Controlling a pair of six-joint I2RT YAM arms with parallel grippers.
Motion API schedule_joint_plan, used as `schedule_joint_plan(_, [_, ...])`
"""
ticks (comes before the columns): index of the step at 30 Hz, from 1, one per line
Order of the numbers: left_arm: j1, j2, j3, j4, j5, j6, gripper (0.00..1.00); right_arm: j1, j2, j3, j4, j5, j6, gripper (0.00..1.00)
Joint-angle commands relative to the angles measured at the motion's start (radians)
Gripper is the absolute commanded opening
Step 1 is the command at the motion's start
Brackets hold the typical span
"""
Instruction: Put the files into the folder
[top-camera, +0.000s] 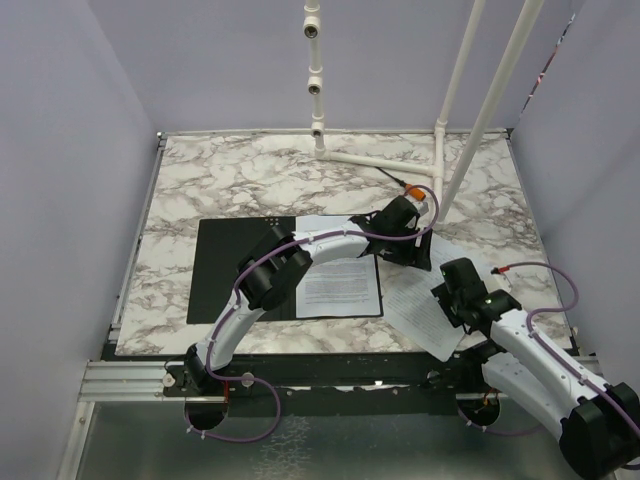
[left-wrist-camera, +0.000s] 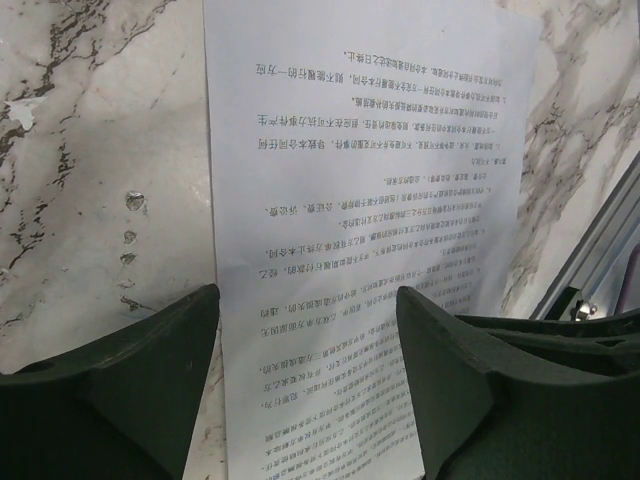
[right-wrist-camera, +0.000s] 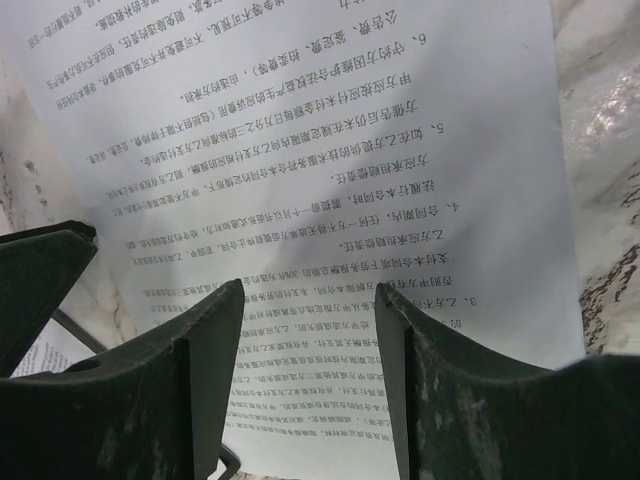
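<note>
The folder (top-camera: 240, 270) lies open on the marble table, black inside up, with one printed white sheet (top-camera: 340, 285) on its right half. More files (top-camera: 425, 310) lie askew on the table to its right. My left gripper (top-camera: 402, 240) reaches across to the far end of these loose sheets. In the left wrist view it is open (left-wrist-camera: 308, 330), and a sheet (left-wrist-camera: 360, 180) lies flat on the marble between its fingers. My right gripper (top-camera: 460, 292) hovers over the near part of the loose sheets, open (right-wrist-camera: 308, 320), with printed paper (right-wrist-camera: 330, 150) beneath its jaws.
A white pipe frame (top-camera: 380, 160) stands at the back of the table, with a thin dark tool with an orange end (top-camera: 400, 182) beside it. An aluminium rail (top-camera: 130, 380) runs along the near edge, and grey walls close in the sides.
</note>
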Motion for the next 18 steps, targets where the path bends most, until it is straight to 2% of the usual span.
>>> schedule_joint_plan(1, [-0.014, 0.04, -0.059, -0.086, -0.005, -0.001, 0.78, -0.002, -0.009, 0.025, -0.08, 0.053, 0.019, 0.62])
schedule_joint_plan(8, [-0.01, 0.002, -0.081, -0.087, -0.073, 0.005, 0.87, -0.002, -0.019, 0.144, -0.258, 0.152, 0.021, 0.83])
schedule_joint_plan(18, [0.015, -0.037, -0.076, -0.121, -0.161, 0.017, 0.92, -0.002, 0.055, 0.169, -0.381, 0.202, 0.123, 1.0])
